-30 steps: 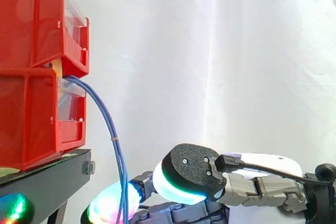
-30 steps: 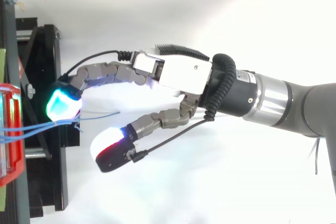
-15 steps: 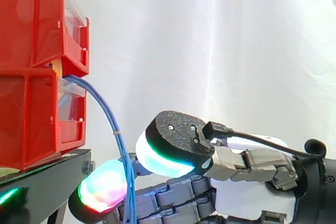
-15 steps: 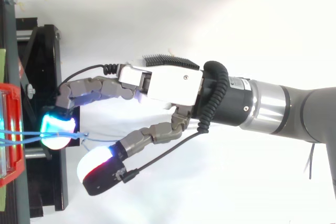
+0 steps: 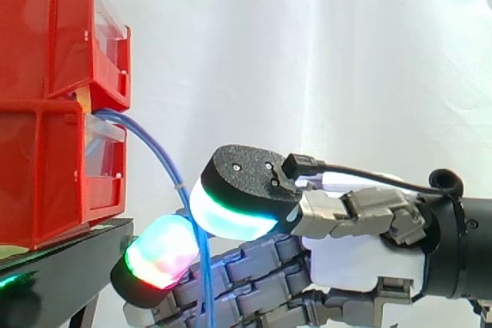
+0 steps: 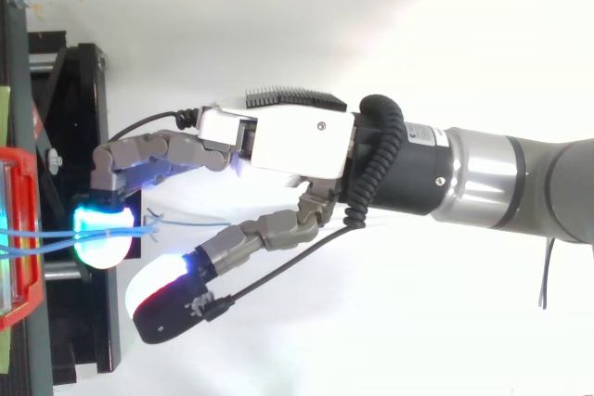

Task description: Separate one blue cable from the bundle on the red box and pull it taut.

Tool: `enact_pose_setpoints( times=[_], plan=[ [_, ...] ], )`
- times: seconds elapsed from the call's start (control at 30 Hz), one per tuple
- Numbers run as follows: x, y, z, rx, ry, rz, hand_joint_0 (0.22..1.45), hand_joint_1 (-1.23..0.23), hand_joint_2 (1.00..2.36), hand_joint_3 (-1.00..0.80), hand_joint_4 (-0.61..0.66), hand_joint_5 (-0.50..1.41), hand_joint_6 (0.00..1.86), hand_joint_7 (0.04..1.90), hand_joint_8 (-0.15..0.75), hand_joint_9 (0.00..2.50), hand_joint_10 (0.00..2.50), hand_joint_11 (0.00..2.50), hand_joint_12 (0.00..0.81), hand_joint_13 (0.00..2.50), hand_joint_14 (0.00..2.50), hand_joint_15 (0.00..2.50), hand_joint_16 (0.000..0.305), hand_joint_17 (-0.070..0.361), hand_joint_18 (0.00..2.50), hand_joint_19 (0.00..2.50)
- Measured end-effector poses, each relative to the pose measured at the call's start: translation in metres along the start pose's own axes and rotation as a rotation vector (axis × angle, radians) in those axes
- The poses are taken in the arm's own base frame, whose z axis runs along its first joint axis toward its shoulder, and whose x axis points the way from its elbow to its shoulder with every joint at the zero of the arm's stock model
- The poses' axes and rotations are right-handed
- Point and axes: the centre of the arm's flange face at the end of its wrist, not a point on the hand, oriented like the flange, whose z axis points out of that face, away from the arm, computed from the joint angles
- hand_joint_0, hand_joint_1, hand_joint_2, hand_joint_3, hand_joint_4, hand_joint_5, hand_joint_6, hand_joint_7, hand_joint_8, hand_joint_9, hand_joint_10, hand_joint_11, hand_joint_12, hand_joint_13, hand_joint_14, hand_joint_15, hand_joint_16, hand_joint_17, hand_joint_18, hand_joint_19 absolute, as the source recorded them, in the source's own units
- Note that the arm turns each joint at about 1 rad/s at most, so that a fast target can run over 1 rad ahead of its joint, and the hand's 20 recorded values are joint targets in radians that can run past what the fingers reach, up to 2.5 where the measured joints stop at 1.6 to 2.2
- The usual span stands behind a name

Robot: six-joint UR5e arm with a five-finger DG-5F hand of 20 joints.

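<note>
Side view, left edge: two red bins are standing stacked on the black stand (image 5: pixel 73 255). The blue cables (image 5: pixel 181 187) are coming out of the front of the lower red bin (image 5: pixel 46 174), arching right and drooping toward the bottom centre of the frame. The strands are running close together; I cannot tell how many.

The hand (image 5: pixel 361 255) is reaching in low from the right. Its fingers are lying spread and nearly straight, the thumb pad (image 5: pixel 231 209) well apart above them, so nothing is being clamped. The cables are hanging down across the fingers, between the thumb pad and the glowing fingertip (image 5: pixel 157 260). In the top view, the strands are passing right by the cyan fingertip (image 6: pixel 102 229), loose ends trailing toward the palm.

Judgement: separating is under way, with no strand singled out yet. To do it well, one fingertip should be working between the strands, the thumb closing on a single cable only, then drawing steadily rightward, away from the bin. Closing too early is likely to catch the whole bundle.
</note>
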Motion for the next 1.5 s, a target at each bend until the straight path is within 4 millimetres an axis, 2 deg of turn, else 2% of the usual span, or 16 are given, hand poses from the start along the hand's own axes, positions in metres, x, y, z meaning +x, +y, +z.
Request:
enact_pose_setpoints(
  times=[0.37,0.7,0.9,1.23,1.5],
  plan=[
    [-0.007,0.002,-0.007,0.058,0.018,-0.018,0.59,-0.74,1.0,-0.5,0.26,-0.08,0.5,1.31,0.292,0.58,0.0,0.17,0.372,0.57,0.01,0.26,0.054,0.121,0.52,0.51],
    [-0.019,0.026,-0.007,0.046,0.01,-0.019,0.58,-0.72,1.0,-0.5,0.26,-0.08,0.5,1.31,0.298,0.6,0.0,0.18,0.373,0.59,0.01,0.27,0.054,0.122,0.54,0.52],
    [-0.021,0.03,-0.009,0.054,0.01,-0.023,0.58,-0.71,1.0,-0.5,0.26,-0.08,0.5,1.32,0.3,0.61,0.0,0.19,0.373,0.6,0.01,0.27,0.054,0.122,0.55,0.52],
    [-0.031,0.046,-0.01,0.051,0.001,-0.022,0.56,-0.67,1.0,-0.5,0.28,-0.09,0.5,1.22,0.303,0.62,0.01,0.19,0.379,0.6,0.01,0.28,0.055,0.124,0.56,0.53],
    [-0.039,0.047,-0.011,0.07,-0.006,-0.028,0.55,-0.62,1.0,-0.5,0.29,-0.09,0.5,1.18,0.305,0.62,0.0,0.19,0.383,0.61,0.01,0.28,0.056,0.126,0.56,0.54]
  ],
)
